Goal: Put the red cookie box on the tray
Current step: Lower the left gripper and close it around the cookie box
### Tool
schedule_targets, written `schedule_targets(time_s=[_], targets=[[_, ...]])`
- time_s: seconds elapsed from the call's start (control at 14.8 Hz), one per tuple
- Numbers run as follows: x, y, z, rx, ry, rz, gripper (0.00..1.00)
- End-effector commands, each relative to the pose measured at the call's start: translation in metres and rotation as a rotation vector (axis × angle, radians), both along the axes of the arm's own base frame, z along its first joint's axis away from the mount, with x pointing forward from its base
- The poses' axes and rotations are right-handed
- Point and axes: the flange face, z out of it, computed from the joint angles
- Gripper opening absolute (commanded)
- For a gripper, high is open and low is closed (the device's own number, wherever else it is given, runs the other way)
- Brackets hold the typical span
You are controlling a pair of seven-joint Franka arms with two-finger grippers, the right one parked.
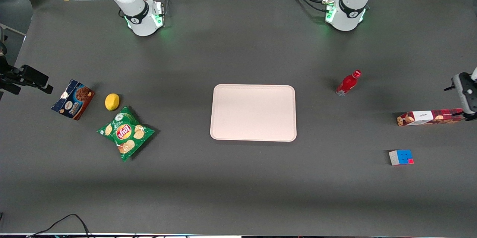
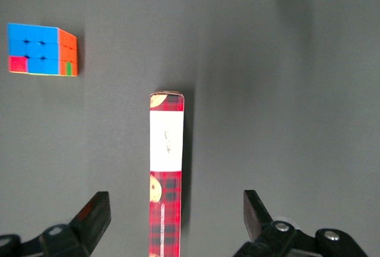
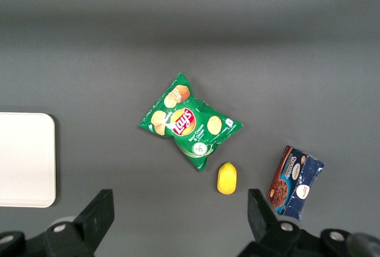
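The red cookie box (image 1: 428, 117) lies flat on the table toward the working arm's end, its cookie-picture end pointing at the tray. The pale pink tray (image 1: 253, 113) sits mid-table with nothing on it. My gripper (image 1: 465, 111) hovers over the box's tartan end at the edge of the front view. In the left wrist view the gripper (image 2: 176, 203) is open, and its dark fingers (image 2: 98, 209) stand wide on either side of the red cookie box (image 2: 166, 150) without touching it.
A cube puzzle (image 1: 401, 157) lies nearer the front camera than the box. A small red bottle (image 1: 348, 82) stands between box and tray, farther from the camera. Toward the parked arm's end are a chips bag (image 1: 126, 133), a lemon (image 1: 112, 101) and a blue-and-brown cookie box (image 1: 73, 99).
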Motion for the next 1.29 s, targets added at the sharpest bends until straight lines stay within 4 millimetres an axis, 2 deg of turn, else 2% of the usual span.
schedule_targets(time_s=[0.0, 0.14, 0.41, 0.54, 0.68, 0.81, 1.22], targets=[[-0.009, 0.005, -0.040, -0.044, -0.017, 0.007, 1.00], [-0.002, 0.009, -0.067, -0.048, -0.046, 0.011, 1.00], [0.010, 0.017, -0.083, 0.006, -0.124, 0.017, 1.00], [0.009, 0.021, -0.098, 0.028, -0.141, 0.021, 1.00], [0.004, 0.022, -0.105, 0.030, -0.138, 0.011, 1.00], [-0.003, 0.037, -0.110, 0.028, -0.140, -0.014, 1.00], [-0.009, 0.055, -0.120, 0.038, -0.160, -0.049, 1.00]])
